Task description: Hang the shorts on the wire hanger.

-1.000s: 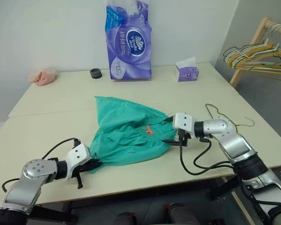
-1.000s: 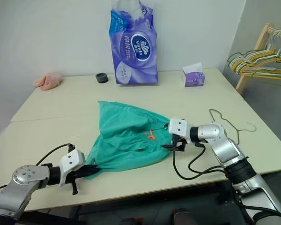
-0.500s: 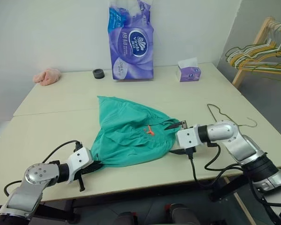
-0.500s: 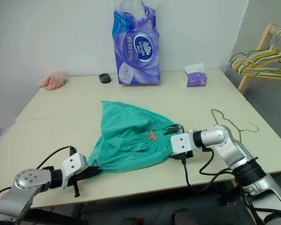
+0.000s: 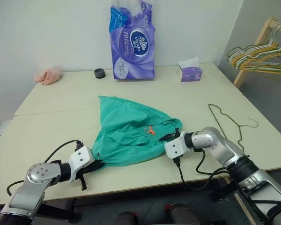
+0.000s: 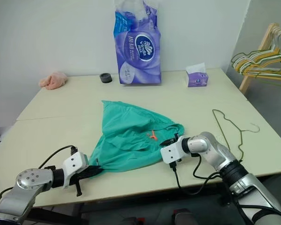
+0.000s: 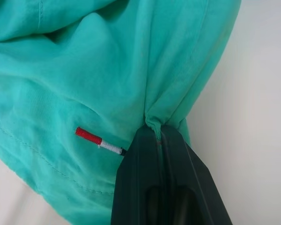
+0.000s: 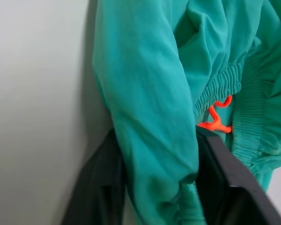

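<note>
The teal-green shorts (image 5: 131,133) lie crumpled in the middle of the pale table, an orange-red tag (image 5: 150,130) by the gathered waistband. My left gripper (image 5: 97,164) is shut on the shorts' near left corner, the fabric (image 7: 107,70) pinched at its black tips (image 7: 154,133). My right gripper (image 5: 171,137) is at the right edge of the shorts, where a thick fold of the waistband (image 8: 154,93) fills the gap between its two fingers (image 8: 157,136), next to the tag (image 8: 217,117). The wire hanger (image 5: 232,123) lies flat on the table behind that arm, apart from the shorts.
At the back of the table stand a tall purple tissue pack (image 5: 132,41), a small purple tissue box (image 5: 190,71), a black ring (image 5: 99,73) and a pink cloth (image 5: 48,75). A wooden rack with several hangers (image 5: 260,49) stands off the far right.
My right gripper rolled over, sank to the shorts' right edge and began closing its fingers around the waistband fold. The left gripper kept its hold and stayed put.
</note>
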You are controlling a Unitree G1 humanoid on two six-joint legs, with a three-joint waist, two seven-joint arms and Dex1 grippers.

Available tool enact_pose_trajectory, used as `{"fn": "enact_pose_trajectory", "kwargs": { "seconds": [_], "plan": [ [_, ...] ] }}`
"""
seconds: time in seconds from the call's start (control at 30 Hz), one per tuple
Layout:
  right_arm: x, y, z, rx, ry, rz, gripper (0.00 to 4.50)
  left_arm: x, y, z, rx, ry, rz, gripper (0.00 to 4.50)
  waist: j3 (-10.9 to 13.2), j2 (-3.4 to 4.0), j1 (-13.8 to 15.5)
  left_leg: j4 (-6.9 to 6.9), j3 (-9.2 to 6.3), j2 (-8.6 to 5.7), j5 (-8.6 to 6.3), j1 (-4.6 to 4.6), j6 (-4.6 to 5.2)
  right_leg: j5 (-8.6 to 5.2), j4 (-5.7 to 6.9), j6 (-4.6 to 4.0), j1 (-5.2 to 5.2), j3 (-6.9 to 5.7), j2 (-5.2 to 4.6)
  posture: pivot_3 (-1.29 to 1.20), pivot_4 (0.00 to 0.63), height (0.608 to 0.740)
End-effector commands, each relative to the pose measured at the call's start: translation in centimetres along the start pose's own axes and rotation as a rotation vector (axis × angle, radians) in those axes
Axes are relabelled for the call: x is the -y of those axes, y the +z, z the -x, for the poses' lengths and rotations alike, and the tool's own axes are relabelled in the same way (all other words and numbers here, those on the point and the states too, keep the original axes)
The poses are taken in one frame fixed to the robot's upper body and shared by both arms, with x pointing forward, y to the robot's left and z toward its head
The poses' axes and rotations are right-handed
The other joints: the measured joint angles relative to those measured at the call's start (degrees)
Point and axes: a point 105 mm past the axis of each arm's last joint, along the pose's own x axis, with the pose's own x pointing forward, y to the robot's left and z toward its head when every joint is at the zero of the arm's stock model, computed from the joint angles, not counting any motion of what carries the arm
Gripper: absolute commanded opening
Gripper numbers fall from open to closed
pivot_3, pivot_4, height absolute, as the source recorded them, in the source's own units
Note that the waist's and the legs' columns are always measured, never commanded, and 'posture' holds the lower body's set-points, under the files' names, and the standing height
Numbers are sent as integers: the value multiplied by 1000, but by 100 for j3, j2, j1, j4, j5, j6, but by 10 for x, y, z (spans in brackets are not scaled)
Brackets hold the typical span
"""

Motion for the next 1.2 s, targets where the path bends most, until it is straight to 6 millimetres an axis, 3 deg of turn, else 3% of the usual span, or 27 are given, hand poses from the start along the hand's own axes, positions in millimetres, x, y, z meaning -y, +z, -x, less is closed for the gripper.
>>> {"fn": "enact_pose_trajectory", "kwargs": {
  "seconds": [0.03,0.1,0.3,0.37,0.47,0.57,0.67,0.87,1.0,1.1,1.17,1.2],
  "plan": [
    [34,7,4,11,-167,39,732,-15,3,-3,14,70,17,0,1,-5,-4,1,-1,0,0,-1,0,0,2,0,0,-1,0,-87,60,740],
    [64,9,14,8,-322,23,19,-38,21,-3,74,155,1,0,7,-11,-8,1,-2,0,0,-1,-1,2,6,1,-2,0,1,-86,60,740],
    [111,11,46,18,-503,-62,19,-67,71,5,172,202,-113,0,24,-51,-29,6,-7,-3,1,-15,-3,15,31,-27,-19,-2,1,-81,57,740],
    [129,18,75,66,-487,-177,19,-79,121,22,244,175,-220,0,39,-69,-31,2,-8,-2,1,-15,-3,14,32,-30,-21,-3,0,-81,57,740],
    [135,32,100,131,-408,-274,19,-89,165,45,288,162,-316,0,64,-100,-27,28,-31,-4,5,-124,-9,18,64,-34,-124,-23,1,-81,57,740],
    [128,50,119,190,-289,-322,19,-96,193,64,307,174,-382,0,61,-93,-44,15,-25,-13,6,-121,-12,16,57,-31,-126,-16,-9,-86,51,740],
    [111,67,132,237,-143,-360,19,-78,196,69,273,49,-376,0,63,-90,-97,2,-14,-15,4,-113,-8,8,50,-25,-126,-14,-8,-88,50,740],
    [57,93,144,298,194,-476,19,-14,142,72,53,-356,-217,0,71,-87,-146,-1,-15,-10,3,-117,-7,-6,52,-24,-129,-11,-9,-84,51,740],
    [56,91,137,318,246,-603,19,-1,124,66,2,-449,-167,0,90,-95,-121,9,-19,-7,4,-110,-9,-23,62,1,-125,-15,-9,-75,49,740],
    [79,51,110,255,145,-714,19,-34,120,33,18,-323,-184,0,90,-93,-49,18,-14,-11,8,-68,-9,-17,69,6,-90,-18,2,-68,44,740],
    [113,7,90,115,-28,-701,19,-88,131,4,40,-91,-253,0,88,-94,-8,15,-10,-56,19,-16,8,-32,60,-17,-32,-15,14,-68,38,740],
    [138,-13,85,20,-144,-639,19,-128,144,-5,35,102,-302,0,89,-96,23,17,-16,-57,24,-1,9,-30,57,-14,-5,-15,16,-65,34,740]
  ]
}}
